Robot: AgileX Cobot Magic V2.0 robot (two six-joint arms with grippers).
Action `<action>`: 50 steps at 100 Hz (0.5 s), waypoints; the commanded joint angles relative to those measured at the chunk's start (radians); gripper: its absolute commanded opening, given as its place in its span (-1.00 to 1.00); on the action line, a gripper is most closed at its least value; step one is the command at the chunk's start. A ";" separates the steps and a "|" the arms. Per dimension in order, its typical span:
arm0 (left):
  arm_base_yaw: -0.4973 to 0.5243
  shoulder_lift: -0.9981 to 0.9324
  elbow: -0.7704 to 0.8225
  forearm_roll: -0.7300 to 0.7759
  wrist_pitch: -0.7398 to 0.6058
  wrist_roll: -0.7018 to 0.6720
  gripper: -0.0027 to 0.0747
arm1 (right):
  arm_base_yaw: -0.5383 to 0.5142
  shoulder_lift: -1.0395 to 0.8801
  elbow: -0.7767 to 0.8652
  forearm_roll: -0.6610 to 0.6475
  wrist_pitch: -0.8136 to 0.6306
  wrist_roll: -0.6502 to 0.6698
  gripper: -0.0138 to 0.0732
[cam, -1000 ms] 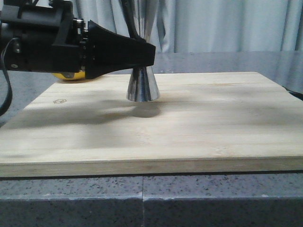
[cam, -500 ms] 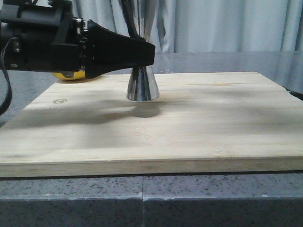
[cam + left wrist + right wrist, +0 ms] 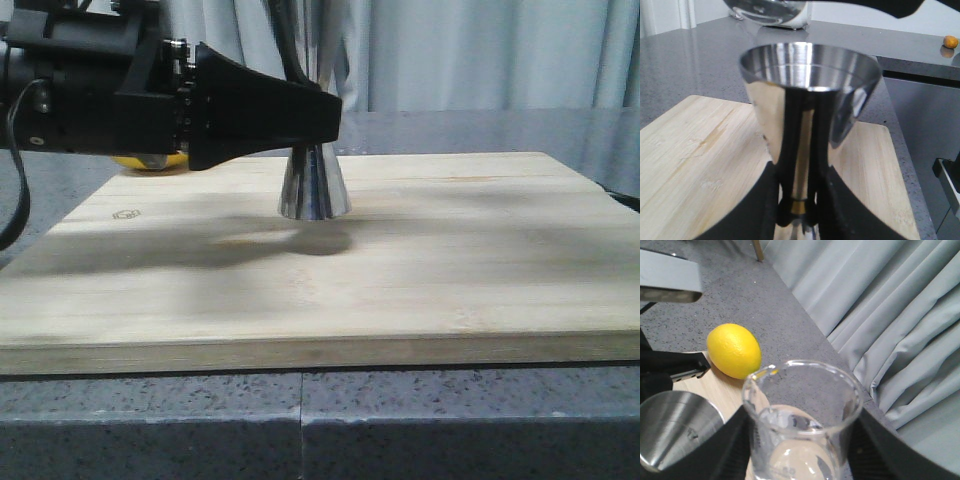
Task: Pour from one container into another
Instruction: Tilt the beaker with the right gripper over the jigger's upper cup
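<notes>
Two clamped jaws: left on upright jigger (image 3: 314,185), mouth up; right on tilted beaker (image 3: 802,425).

The left arm (image 3: 90,95) was matte black and boxy, with small silver screws near its wrist joint and a black cable looping from its rear. Its gripper (image 3: 318,120) tapered into smooth, wedge-shaped black fingers (image 3: 765,210). The right gripper's fingers (image 3: 730,450) were likewise black.

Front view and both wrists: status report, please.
Left tool shut on jigger at its waist. Right tool shut on beaker, held above jigger's mouth. Lemon on the board's back left corner, clear of the pour.
</notes>
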 commanded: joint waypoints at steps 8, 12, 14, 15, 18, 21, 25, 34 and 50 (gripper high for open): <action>-0.012 -0.046 -0.022 -0.047 -0.215 -0.013 -0.98 | 0.000 -0.032 -0.038 -0.022 -0.074 -0.005 -0.24; -0.012 -0.046 -0.022 -0.047 -0.215 -0.013 -0.98 | 0.000 -0.032 -0.038 -0.027 -0.074 -0.005 -0.24; -0.012 -0.046 -0.022 -0.047 -0.215 -0.013 -0.98 | 0.000 -0.032 -0.038 -0.031 -0.074 -0.005 -0.24; -0.012 -0.046 -0.022 -0.047 -0.215 -0.013 -0.98 | 0.000 -0.032 -0.038 -0.032 -0.074 -0.005 -0.24; -0.012 -0.046 -0.022 -0.047 -0.215 -0.013 -0.98 | 0.000 -0.032 -0.038 -0.039 -0.074 -0.005 -0.24; -0.012 -0.046 -0.022 -0.047 -0.215 -0.013 -0.98 | 0.000 -0.032 -0.038 -0.044 -0.074 -0.005 -0.24; -0.012 -0.046 -0.022 -0.047 -0.215 -0.013 -0.98 | 0.000 -0.032 -0.038 -0.050 -0.074 -0.005 -0.24; -0.012 -0.046 -0.022 -0.047 -0.215 -0.013 -0.98 | 0.009 -0.032 -0.038 -0.062 -0.074 -0.005 -0.24; -0.012 -0.046 -0.022 -0.047 -0.215 -0.013 -0.98 | 0.023 -0.032 -0.038 -0.101 -0.072 -0.005 -0.24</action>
